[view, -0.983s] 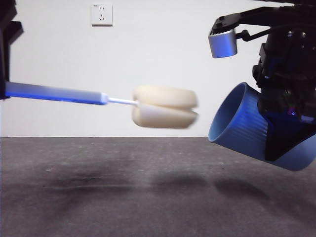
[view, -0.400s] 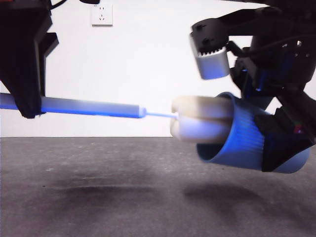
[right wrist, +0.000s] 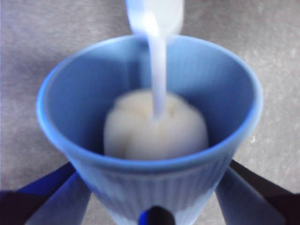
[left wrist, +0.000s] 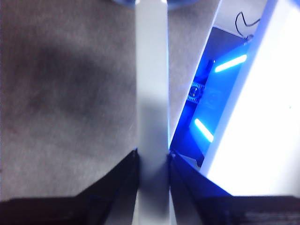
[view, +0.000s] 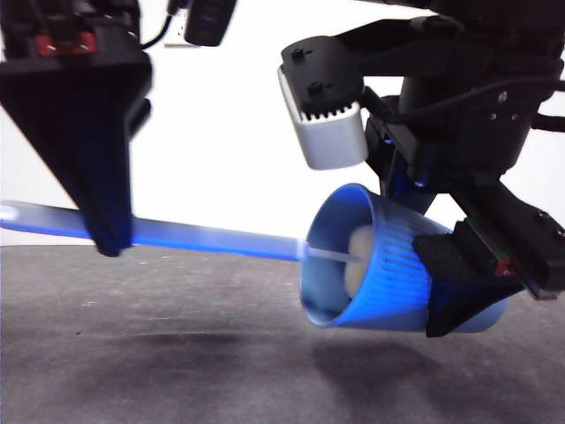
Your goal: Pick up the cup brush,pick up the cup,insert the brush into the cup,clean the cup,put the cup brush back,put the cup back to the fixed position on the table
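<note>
The blue ribbed cup (view: 388,278) hangs tilted on its side above the table (view: 177,371), mouth toward the left, held by my right gripper (view: 468,283), which is shut on it. In the right wrist view the cup (right wrist: 150,187) sits between my jaws. The cup brush handle (view: 203,237) runs nearly level from the left. My left gripper (view: 110,238) is shut on it; the left wrist view shows the handle (left wrist: 152,93) between my jaws. The cream sponge head (right wrist: 154,126) is deep inside the cup, also visible in the front view (view: 357,261).
A white wall stands behind the table. A blue-lit device (left wrist: 206,98) and a white panel (left wrist: 262,117) lie beside the table's edge in the left wrist view. The grey camera housing (view: 331,132) of the right arm hangs above the cup's mouth.
The brush moved right and its sponge head went from outside the cup to deep inside it. Both arms came closer to the front camera. The cup shifted left and a little lower.
</note>
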